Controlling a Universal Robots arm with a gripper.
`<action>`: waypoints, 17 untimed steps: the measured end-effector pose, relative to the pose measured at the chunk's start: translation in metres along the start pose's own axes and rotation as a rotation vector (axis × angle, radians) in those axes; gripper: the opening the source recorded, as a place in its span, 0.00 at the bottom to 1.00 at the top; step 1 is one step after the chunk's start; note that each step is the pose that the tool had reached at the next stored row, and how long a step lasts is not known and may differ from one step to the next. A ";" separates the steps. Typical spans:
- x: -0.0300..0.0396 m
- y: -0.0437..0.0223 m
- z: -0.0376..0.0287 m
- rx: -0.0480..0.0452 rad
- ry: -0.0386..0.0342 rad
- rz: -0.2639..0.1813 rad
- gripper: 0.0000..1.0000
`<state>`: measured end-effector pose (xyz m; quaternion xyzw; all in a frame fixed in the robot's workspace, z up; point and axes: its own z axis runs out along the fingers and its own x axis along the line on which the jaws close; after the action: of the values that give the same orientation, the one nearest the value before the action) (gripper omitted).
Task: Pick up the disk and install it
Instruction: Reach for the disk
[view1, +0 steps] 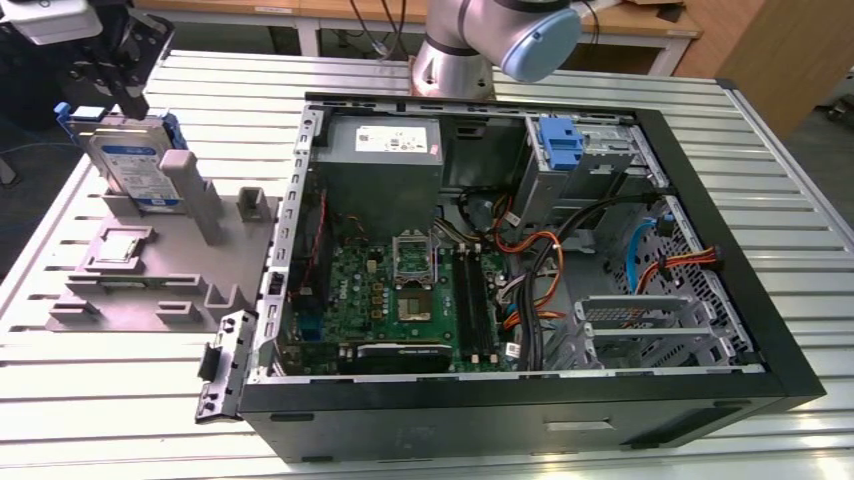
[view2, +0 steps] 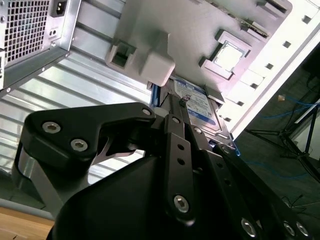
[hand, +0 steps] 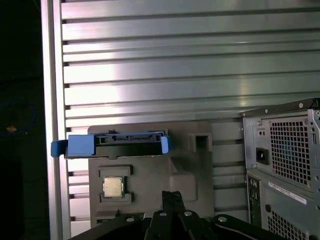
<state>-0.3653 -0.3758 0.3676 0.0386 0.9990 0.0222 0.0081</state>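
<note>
While the silver-grey, blue-framed disk (view1: 134, 160) stands upright in a grey holder (view1: 147, 262) by the ribbed table's (view1: 107, 400) corner, top edge offered, the black gripper (view1: 131, 103) hovers above, fingers (hand: 166, 207) together, empty

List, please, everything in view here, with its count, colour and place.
disk: one, silver-grey in a blue frame, upright in the holder at the exterior view's left
holder: one, grey, on the table beside the case
chip: one, silver, on the holder
computer case: one, black, open, mid-table
circuit board: one, green, inside the case
table: one, silver, slatted
arm: one, grey with blue cap, behind the case
gripper: one, black, at the disk's top
</note>
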 end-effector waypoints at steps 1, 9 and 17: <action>0.0009 0.0002 0.0004 0.0002 0.0024 0.001 0.10; 0.0043 0.0015 0.0018 0.0021 0.0234 0.008 0.10; 0.0043 0.0015 0.0020 0.0020 0.0232 0.014 0.10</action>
<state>-0.3694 -0.3738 0.3656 0.0452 0.9987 0.0217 -0.0036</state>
